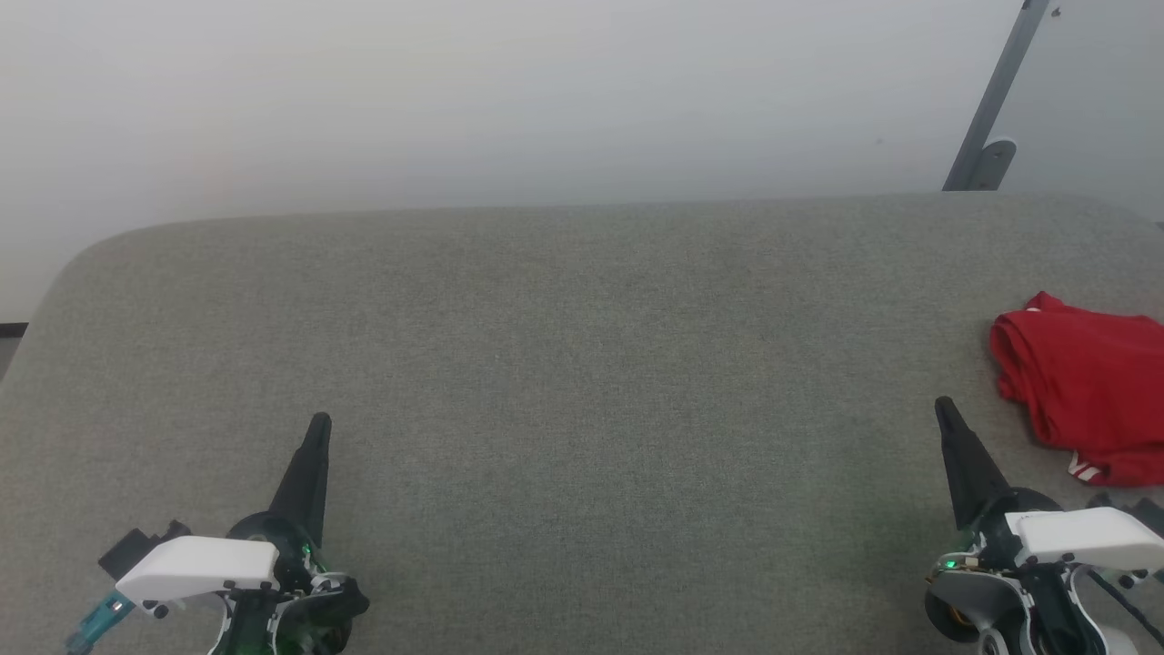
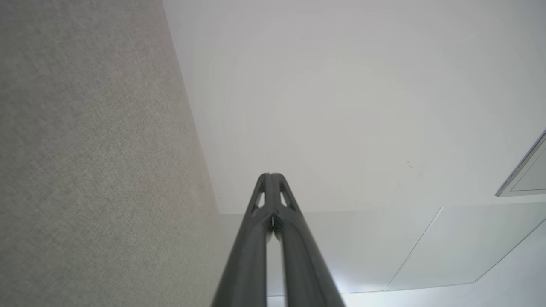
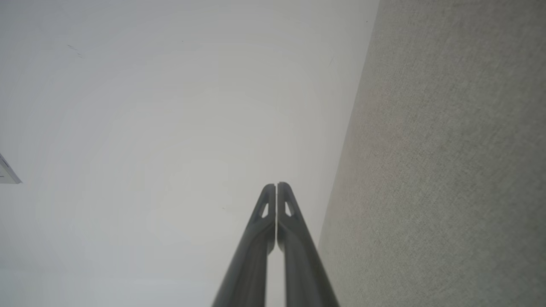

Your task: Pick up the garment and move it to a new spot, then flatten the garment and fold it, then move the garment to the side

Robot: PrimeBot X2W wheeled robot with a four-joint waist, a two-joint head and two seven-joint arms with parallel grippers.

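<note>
Both grippers pinched closed, holding nothing: left gripper [image 1: 319,420] far from the red jersey [image 1: 1087,387] (bunched, tabletop's right edge), right gripper [image 1: 942,403] just beside it.

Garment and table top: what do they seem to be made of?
Garment: thin, soft red cloth, possibly a synthetic knit. It looks matte and slumps in loose folds.
Table top: seemingly covered in grey felt or woven fabric. It is matte, with a fine flecked grain and a rounded, padded-looking far edge.
</note>
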